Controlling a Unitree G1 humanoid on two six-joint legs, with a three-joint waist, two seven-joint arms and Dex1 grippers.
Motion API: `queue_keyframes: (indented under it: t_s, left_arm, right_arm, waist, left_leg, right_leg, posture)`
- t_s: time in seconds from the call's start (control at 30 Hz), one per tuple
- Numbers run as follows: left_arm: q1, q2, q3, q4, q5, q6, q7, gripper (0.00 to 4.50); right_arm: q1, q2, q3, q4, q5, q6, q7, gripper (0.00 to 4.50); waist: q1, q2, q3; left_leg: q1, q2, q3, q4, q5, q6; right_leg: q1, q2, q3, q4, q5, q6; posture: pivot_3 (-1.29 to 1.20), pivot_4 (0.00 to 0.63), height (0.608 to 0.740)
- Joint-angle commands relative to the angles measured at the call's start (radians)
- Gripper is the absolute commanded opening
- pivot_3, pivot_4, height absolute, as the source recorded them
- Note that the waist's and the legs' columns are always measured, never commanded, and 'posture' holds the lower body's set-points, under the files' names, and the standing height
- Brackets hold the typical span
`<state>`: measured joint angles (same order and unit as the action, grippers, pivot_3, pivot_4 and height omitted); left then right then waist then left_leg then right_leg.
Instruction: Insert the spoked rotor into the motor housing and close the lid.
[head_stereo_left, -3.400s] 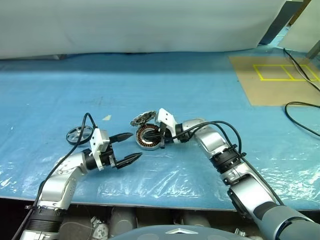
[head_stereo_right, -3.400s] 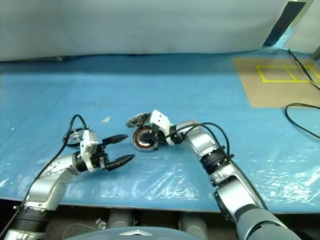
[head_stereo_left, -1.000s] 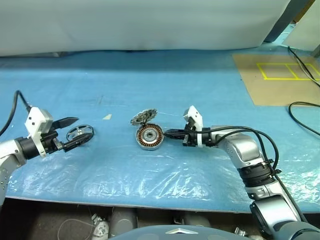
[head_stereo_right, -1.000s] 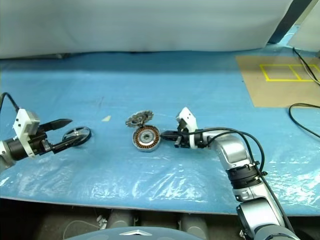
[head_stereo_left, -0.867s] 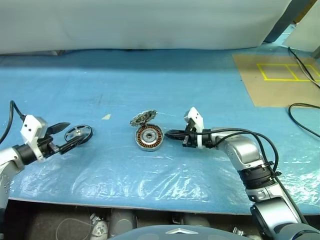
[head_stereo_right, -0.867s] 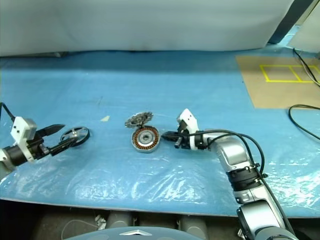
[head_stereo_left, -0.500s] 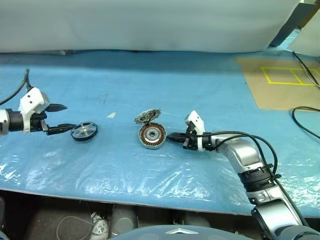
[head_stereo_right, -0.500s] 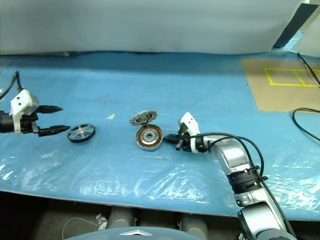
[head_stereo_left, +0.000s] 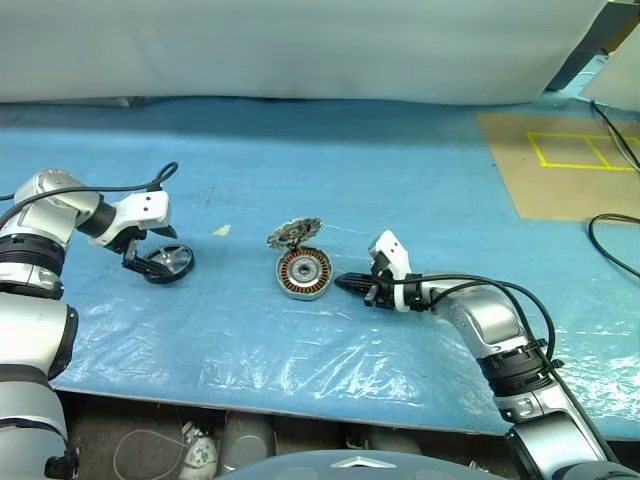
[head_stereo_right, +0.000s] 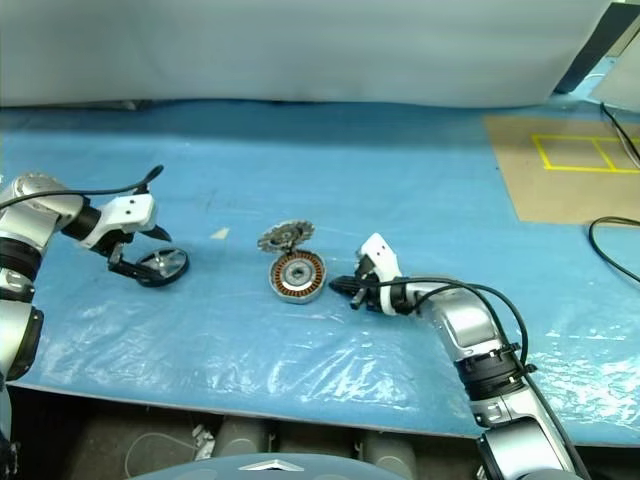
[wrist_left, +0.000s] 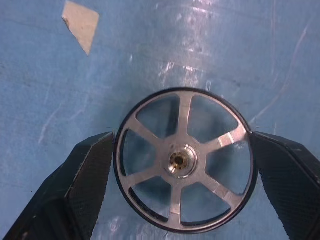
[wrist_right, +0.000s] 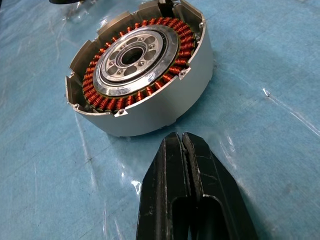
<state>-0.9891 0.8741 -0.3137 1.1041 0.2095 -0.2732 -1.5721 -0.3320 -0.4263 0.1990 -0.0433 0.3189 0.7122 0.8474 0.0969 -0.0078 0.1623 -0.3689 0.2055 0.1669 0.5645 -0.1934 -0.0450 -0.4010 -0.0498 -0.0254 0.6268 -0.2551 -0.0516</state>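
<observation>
The left claw (wrist_left: 182, 165) stands wide open, pointing down over the spoked rotor (wrist_left: 184, 159), one finger either side of its dark rim and gripping nothing. The rotor, a thin silver wheel with six spokes and a small hub, lies flat on the blue worktop (head_stereo_left: 400, 180). A second ago this claw was level and short of the wheel. The right claw (wrist_right: 184, 145) is pressed shut just beside the copper-wound motor housing (wrist_right: 140, 70), the toothed lid (head_stereo_left: 292, 233) touching the housing's far side.

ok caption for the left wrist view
Open left claw straddling the spoked wheel lying flat on the blue sheet.
</observation>
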Motion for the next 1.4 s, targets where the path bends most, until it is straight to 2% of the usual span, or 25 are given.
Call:
queue_keyframes:
  t_s: [0.03, 0.33, 0.67, 1.03, 1.07, 1.13, 1.4]
  left_arm:
    - [-0.03, 0.01, -0.005, 0.023, 0.027, -0.016, -0.008, 4.5]
    - [-0.022, -0.006, 0.002, 0.055, 0.064, -0.064, 0.051, 4.5]
    - [0.03, -0.031, 0.01, 0.032, 0.049, -0.078, 0.035, 4.5]
    - [0.047, -0.029, 0.018, 0.009, 0.044, -0.072, 0.014, 4.5]
    - [0.048, -0.029, 0.018, 0.008, 0.043, -0.071, 0.013, 4.12]
    - [0.051, -0.027, 0.018, 0.0, 0.049, -0.082, 0.032, 3.76]
    - [0.085, 0.003, 0.004, -0.047, -0.01, -0.071, -0.041, 3.65]
  right_arm:
    - [0.018, -0.013, -0.031, -0.064, 0.03, 0.01, -0.003, 0.01]
    - [0.059, -0.067, -0.094, -0.144, 0.097, 0.042, 0.016, 0.01]
    - [0.063, -0.097, -0.104, -0.24, 0.165, 0.039, 0.047, 0.01]
    - [0.056, -0.092, -0.087, -0.187, 0.143, 0.014, 0.019, 0.01]
    - [0.054, -0.091, -0.087, -0.184, 0.141, 0.014, 0.017, 0.0]
    - [0.054, -0.091, -0.084, -0.186, 0.139, 0.016, 0.013, 0.0]
    - [0.045, -0.089, -0.077, -0.184, 0.135, 0.026, -0.005, 0.0]
  waist:
    - [0.001, 0.0, 0.0]
    - [0.004, 0.0, 0.0]
    - [0.005, 0.001, 0.0]
    - [0.005, 0.001, 0.0]
    - [0.004, 0.001, 0.0]
    - [0.005, 0.001, 0.0]
    - [0.006, 0.001, 0.0]
  left_leg:
    - [0.0, 0.0, 0.0, 0.0, 0.0, 0.0]
    - [0.001, 0.0, -0.001, 0.0, 0.0, 0.0]
    - [0.003, 0.0, -0.002, 0.001, 0.0, 0.0]
    - [0.002, 0.0, -0.002, 0.0, 0.0, 0.0]
    - [0.002, 0.0, -0.002, 0.0, 0.0, 0.0]
    - [0.002, 0.0, -0.002, 0.0, 0.0, 0.0]
    - [0.002, -0.001, -0.001, 0.001, 0.0, 0.0]
  right_leg:
    - [0.0, 0.0, 0.0, 0.0, 0.0, 0.0]
    - [0.001, -0.001, 0.0, 0.001, 0.0, 0.0]
    - [0.003, -0.002, 0.0, 0.002, 0.0, 0.0]
    - [0.002, -0.002, -0.001, 0.001, 0.0, 0.0]
    - [0.002, -0.002, -0.001, 0.001, 0.0, 0.0]
    - [0.002, -0.002, -0.001, 0.001, 0.0, 0.0]
    - [0.003, -0.003, 0.0, 0.001, 0.0, 0.0]
  posture:
    - [0.0, 0.15, 0.74]
    - [0.0, 0.15, 0.74]
    - [0.0, 0.15, 0.74]
    - [0.0, 0.15, 0.74]
    - [0.0, 0.15, 0.74]
    - [0.0, 0.15, 0.74]
    - [0.0, 0.15, 0.74]
